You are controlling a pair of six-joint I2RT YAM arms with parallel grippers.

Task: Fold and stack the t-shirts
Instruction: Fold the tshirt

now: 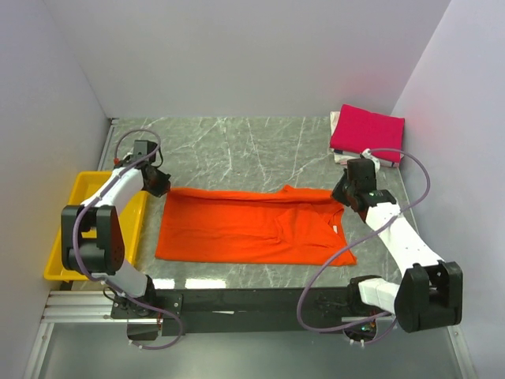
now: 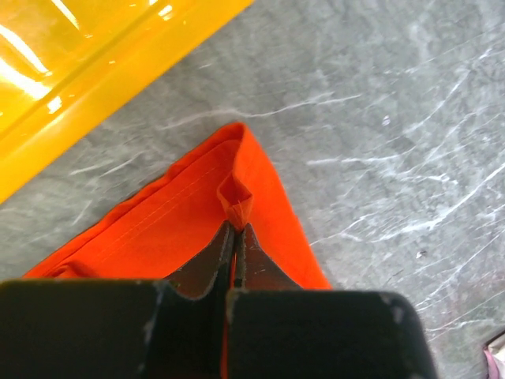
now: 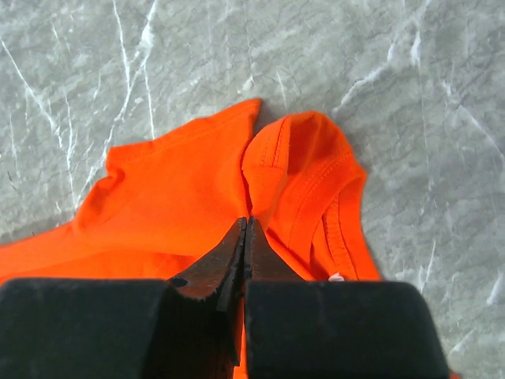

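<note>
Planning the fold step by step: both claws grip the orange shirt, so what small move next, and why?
Probably lower both far corners slightly together toward the near side, to lay down the fold. The left claw and right claw each pinch a far corner of the orange shirt, which lies spread out.

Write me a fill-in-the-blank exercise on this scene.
The left gripper and right gripper are both ____ on the orange shirt.
The folded pink shirt lies at the table's far ____ corner.
The tray left of the orange shirt is ____.
Missing: shut; right; yellow.
</note>
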